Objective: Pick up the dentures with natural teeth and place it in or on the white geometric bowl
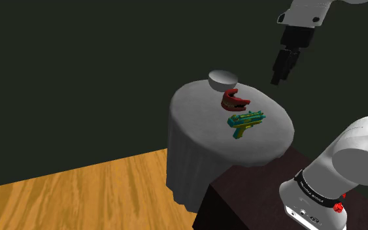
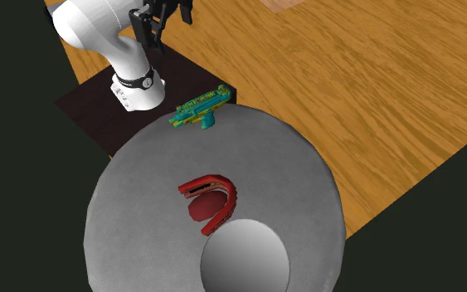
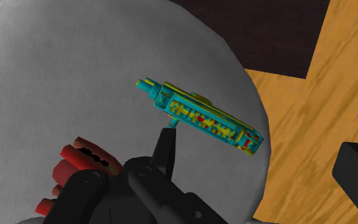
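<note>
The dentures [image 1: 233, 100] are dark red and horseshoe-shaped, lying near the middle of the round grey-clothed table [image 1: 195, 111]. Just beyond them, at the table's far edge, stands the pale grey bowl [image 1: 223, 80]. In the second exterior view the dentures [image 2: 211, 199] lie right beside the bowl [image 2: 245, 257]. My gripper [image 1: 278, 78] hangs high above the table's right side in the shoulder view, apart from everything. In the wrist view its fingers [image 3: 166, 149] stand wide apart with nothing between them, and the dentures [image 3: 75, 168] peek out beside the hand.
A teal and yellow toy gun [image 1: 245, 120] lies on the table between the dentures and my dark stand [image 1: 254, 189]; the toy gun [image 3: 203, 118] is below the gripper. Wooden floor [image 1: 78, 196] surrounds the table, with dark walls behind.
</note>
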Tool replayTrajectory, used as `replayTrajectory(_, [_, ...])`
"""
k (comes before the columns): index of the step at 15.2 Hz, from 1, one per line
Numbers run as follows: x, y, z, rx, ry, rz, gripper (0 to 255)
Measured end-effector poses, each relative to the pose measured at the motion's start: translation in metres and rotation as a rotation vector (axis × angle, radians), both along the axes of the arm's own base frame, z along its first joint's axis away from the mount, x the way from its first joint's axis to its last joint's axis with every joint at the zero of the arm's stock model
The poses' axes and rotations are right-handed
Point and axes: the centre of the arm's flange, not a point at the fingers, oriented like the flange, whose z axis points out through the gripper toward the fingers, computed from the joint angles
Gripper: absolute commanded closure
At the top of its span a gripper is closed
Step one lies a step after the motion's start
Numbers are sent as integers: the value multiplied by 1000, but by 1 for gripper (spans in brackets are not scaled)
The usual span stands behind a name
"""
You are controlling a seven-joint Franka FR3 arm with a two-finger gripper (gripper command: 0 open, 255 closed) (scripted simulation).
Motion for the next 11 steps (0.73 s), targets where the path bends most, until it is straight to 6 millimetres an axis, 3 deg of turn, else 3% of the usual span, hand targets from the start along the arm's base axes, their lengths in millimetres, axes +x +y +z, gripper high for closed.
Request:
replayTrajectory(3, [12,-6,-10,-1,1,6,0])
replayTrajectory(11, [78,-43,-77,-9,-2,44,0])
